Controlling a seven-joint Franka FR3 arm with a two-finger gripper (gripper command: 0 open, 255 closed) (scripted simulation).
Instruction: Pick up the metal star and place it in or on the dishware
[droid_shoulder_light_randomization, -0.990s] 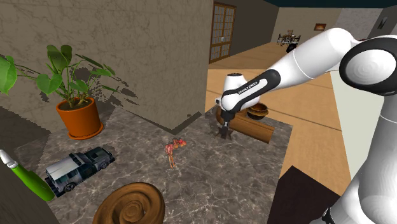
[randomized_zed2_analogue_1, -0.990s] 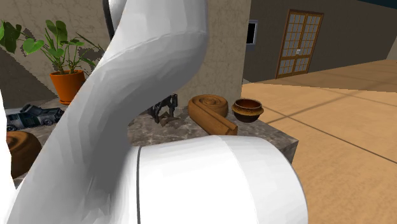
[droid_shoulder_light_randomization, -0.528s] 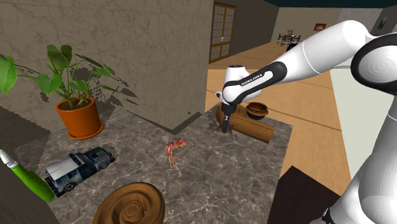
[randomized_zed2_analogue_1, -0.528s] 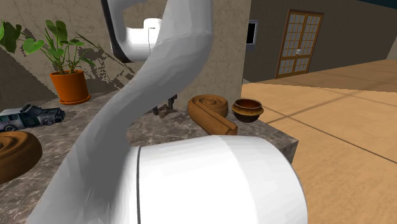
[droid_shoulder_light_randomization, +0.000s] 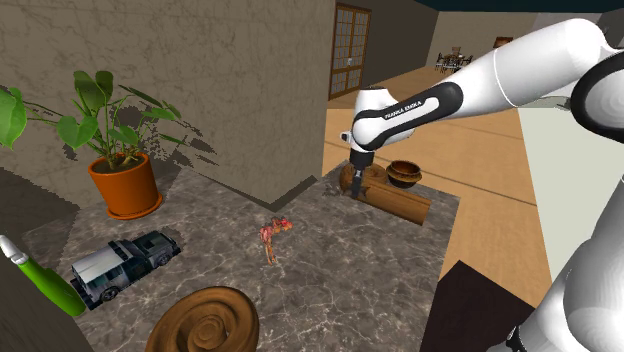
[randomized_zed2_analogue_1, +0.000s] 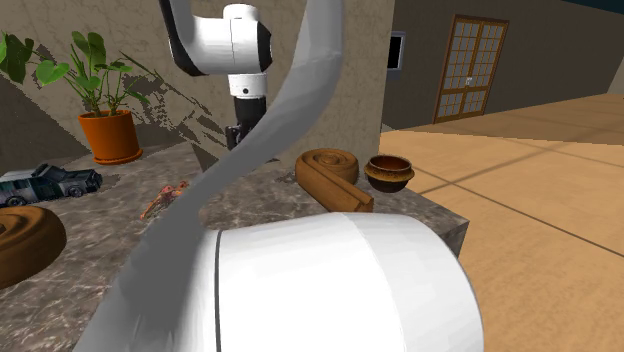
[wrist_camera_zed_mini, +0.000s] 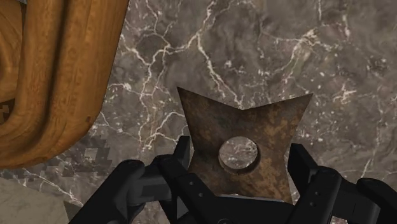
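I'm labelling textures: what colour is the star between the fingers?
The star is mottled rusty brown, clearest in the wrist view.

A potted plant (droid_shoulder_light_randomization: 124, 183), toy car (droid_shoulder_light_randomization: 124, 265) and figurine (droid_shoulder_light_randomization: 272, 238) stand on marble (droid_shoulder_light_randomization: 340, 262).

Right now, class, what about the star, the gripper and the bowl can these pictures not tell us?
Wrist view: the fingers cover the star's lower points.
Shoulder view: the star in the gripper is too small to make out.
Second exterior view: the bowl's rim hides its inside bottom.
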